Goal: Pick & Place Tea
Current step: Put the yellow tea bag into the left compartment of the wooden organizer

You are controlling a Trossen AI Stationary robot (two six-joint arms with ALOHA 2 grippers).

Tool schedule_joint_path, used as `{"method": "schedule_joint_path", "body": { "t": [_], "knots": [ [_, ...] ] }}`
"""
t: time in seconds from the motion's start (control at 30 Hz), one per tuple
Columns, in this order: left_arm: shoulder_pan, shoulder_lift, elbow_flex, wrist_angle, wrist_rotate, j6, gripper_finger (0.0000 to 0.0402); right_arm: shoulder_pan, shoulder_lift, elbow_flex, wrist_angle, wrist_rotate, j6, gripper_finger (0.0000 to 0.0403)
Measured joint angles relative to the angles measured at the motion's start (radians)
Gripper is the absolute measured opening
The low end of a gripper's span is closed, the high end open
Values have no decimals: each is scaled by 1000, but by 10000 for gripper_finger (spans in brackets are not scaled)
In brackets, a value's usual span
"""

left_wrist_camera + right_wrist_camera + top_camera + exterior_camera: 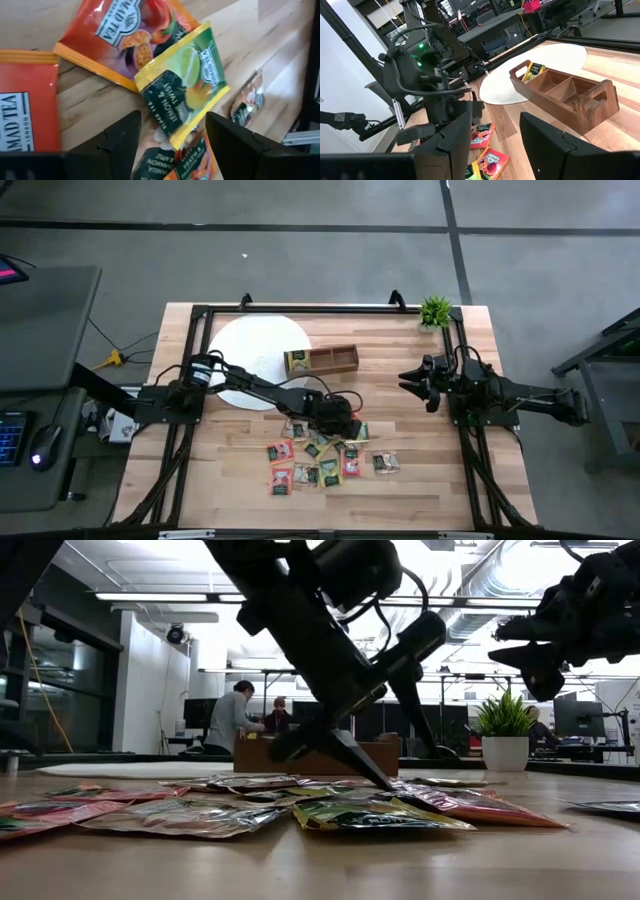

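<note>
The left gripper hangs with fingers apart right over the tea pile, a yellow-green packet between them, tilted; the tray sits behind; the right gripper waits far off, open

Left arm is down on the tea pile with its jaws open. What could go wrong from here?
1. The left gripper straddles the yellow-green packet, which overlaps an orange packet and lies on others; closing may lift two, or pinch only a corner and drop it.
2. The wooden tray already holds packets in one end compartment; a tilted packet could catch its rim.
3. The right gripper hovers off to the right of the tray, clear of the carry path.
</note>
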Motion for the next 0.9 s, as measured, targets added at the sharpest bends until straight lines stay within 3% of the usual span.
{"method": "schedule_joint_path", "body": {
  "t": [0.27,0.9],
  "knots": [
    [0,1,-1,-6,-13,-1,208,0,6,0,2,0,0,165],
    [0,6,-4,22,-70,23,7,0,12,0,1,0,0,165]
  ]
}}
